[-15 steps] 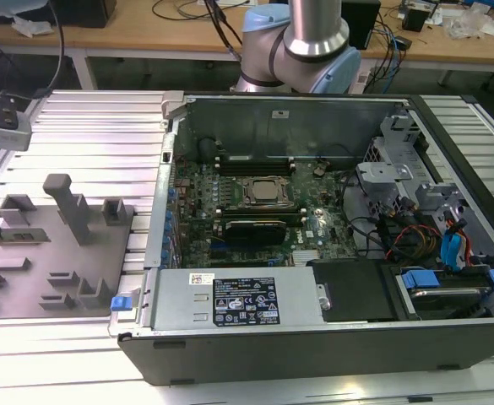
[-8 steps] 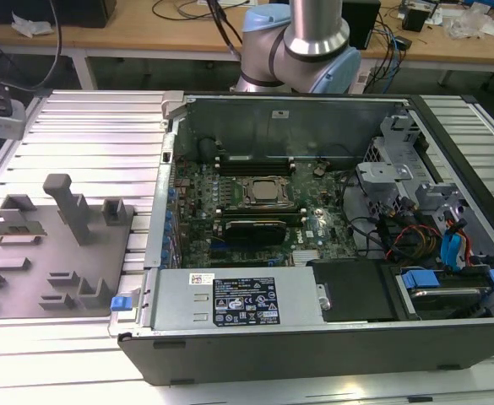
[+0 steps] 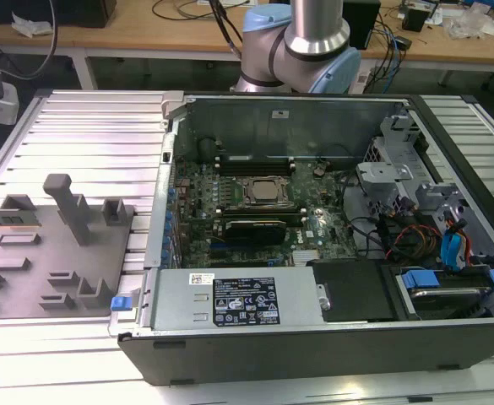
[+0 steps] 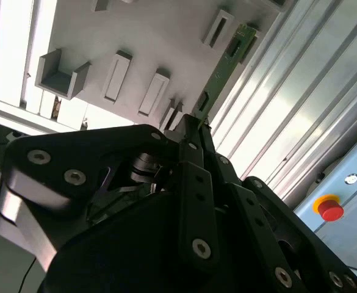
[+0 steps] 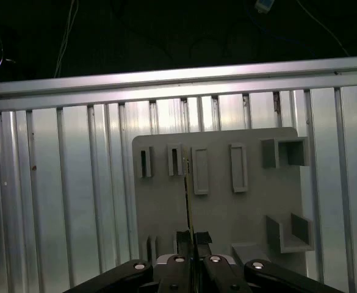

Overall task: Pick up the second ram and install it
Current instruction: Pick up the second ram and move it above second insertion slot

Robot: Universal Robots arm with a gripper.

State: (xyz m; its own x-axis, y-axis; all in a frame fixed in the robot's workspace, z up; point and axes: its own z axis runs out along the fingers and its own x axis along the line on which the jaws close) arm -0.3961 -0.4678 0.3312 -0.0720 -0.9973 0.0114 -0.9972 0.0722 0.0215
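Closed end effector (image 4: pixel 194 126) — around second ram (image 4: pixel 225 66)

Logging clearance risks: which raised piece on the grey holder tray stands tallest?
The T-topped post on the tray; the blocks around it are all low. The tool holds the second ram.

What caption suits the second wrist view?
Gripper clamps the second ram, grey holder tray behind it.

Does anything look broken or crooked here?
Nothing stands out. The hand pinches the second ram by one end near the grey holder tray, and the green stick runs straight out from it, with no bend that I can see.
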